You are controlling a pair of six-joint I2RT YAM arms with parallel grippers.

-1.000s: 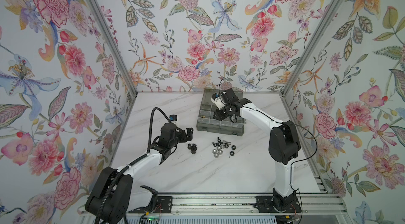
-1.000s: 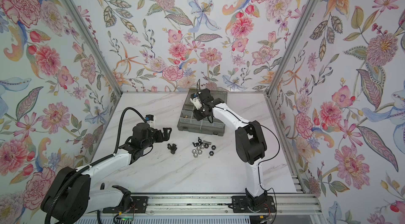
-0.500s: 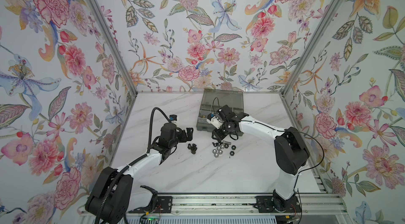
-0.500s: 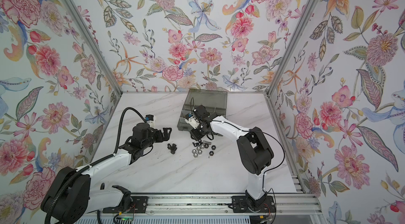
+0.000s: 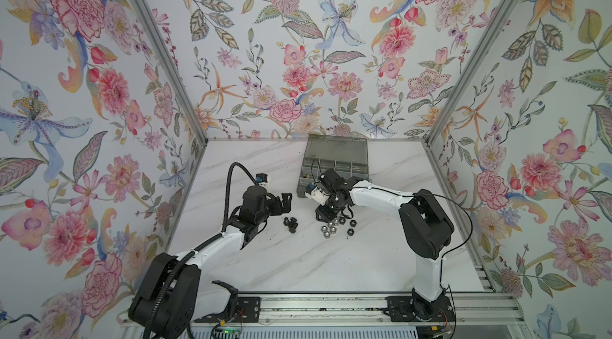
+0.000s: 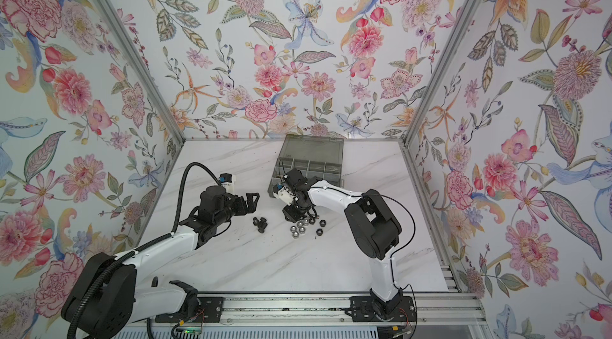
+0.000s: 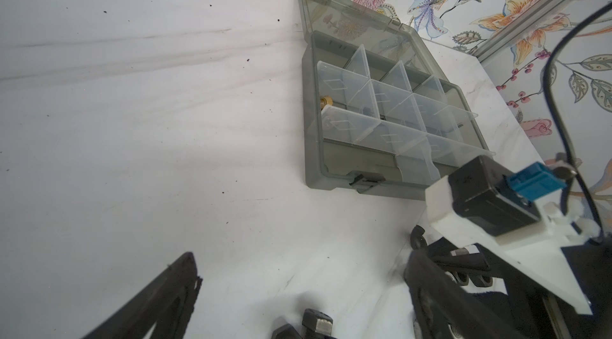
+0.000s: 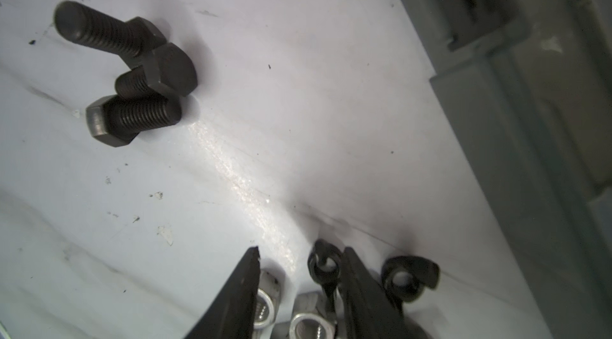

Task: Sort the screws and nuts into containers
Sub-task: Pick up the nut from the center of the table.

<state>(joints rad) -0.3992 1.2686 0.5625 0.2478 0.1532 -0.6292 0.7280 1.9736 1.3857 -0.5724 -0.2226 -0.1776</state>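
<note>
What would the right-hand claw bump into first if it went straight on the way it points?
Probably the nuts: the right gripper points down at the table, open jaws straddling a silver nut, a black nut beside one finger. Remaining gap is unclear.

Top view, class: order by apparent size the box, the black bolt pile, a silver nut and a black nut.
1. Box
2. Black bolt pile
3. Silver nut and black nut: they look about alike, so they stay unranked.
</note>
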